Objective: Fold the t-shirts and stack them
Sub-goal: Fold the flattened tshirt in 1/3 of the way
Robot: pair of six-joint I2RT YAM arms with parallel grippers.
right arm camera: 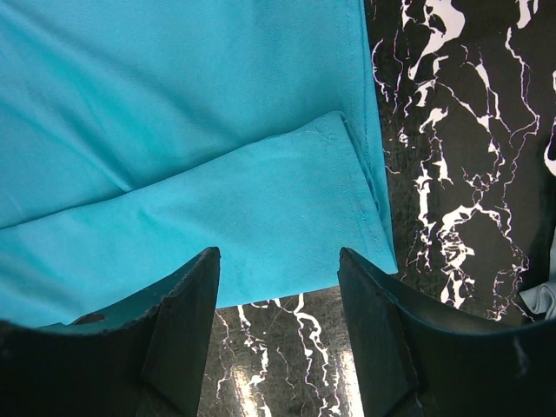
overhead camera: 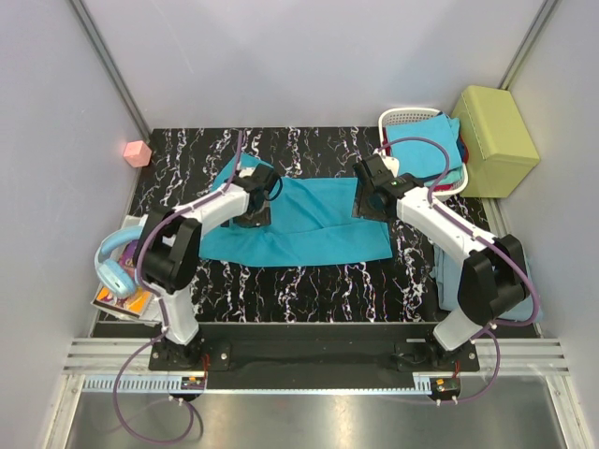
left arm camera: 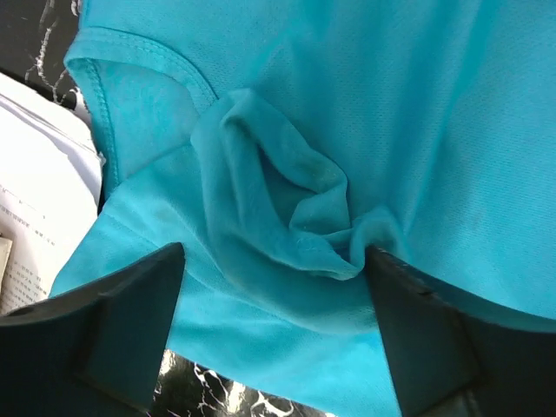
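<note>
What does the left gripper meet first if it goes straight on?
The left gripper would probably meet the bunched fold of the teal t-shirt between its open jaws; depth is unclear.

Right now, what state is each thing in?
teal t-shirt: spread out on the table, bunched into a pucker near its collar.
left pincer: open, straddling that pucker.
right pincer: open, empty, over the shirt's other end.
basket: heaped with other shirts.

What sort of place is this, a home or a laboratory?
Most likely a laboratory robot cell, not a home: plain white panels enclose the marbled table, and the left arm and right arm are bolted at its near edge.
</note>
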